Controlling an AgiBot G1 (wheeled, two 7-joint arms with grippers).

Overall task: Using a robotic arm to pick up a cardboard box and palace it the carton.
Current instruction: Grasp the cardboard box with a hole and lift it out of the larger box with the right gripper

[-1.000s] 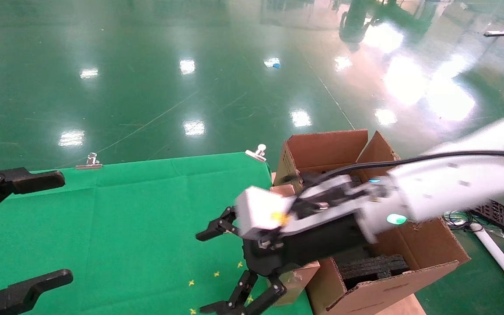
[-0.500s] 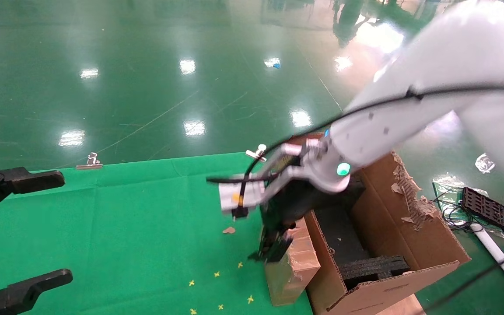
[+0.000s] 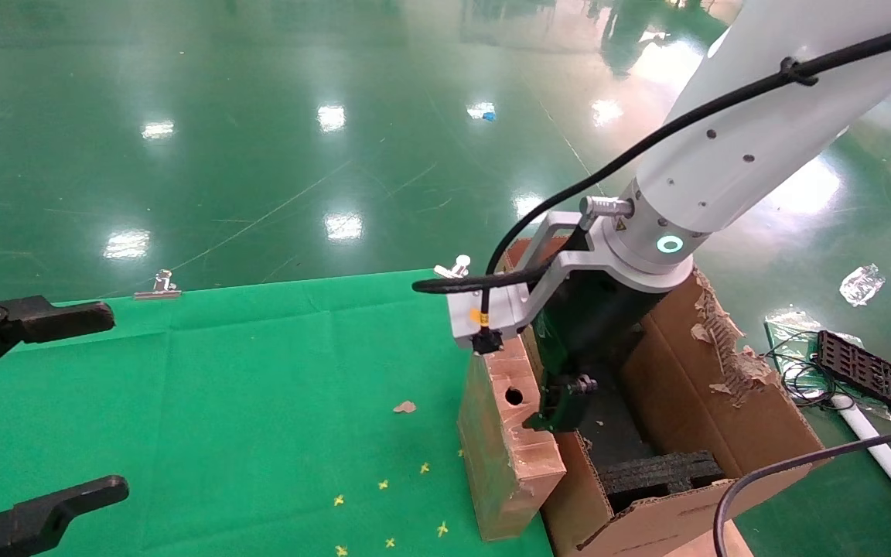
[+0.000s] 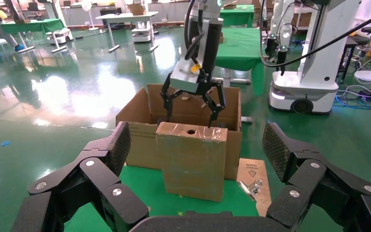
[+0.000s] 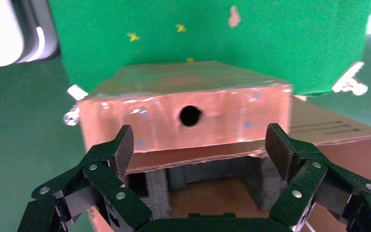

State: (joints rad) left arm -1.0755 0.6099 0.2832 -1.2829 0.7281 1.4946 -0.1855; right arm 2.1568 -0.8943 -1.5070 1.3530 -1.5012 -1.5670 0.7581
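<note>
The cardboard box stands on end at the green table's right edge, its narrow side with the round hole facing up, tight against the carton. The white robotic arm reaches down from the upper right. Its right gripper points down, open, just over the carton's near wall beside the box's top. In the right wrist view the right gripper spans the box's holed side without touching it; black foam lies below. The left gripper is parked open at the table's left; its wrist view shows the box.
Green cloth covers the table, held by binder clips. A cardboard scrap and yellow specks lie near the box. The carton's far flap is torn ragged. A black grid tray and cables lie on the floor at right.
The right arm turned from pointing sideways over the table edge and now points straight down. Its gripper moved from over the table to the carton side of the box's top.
</note>
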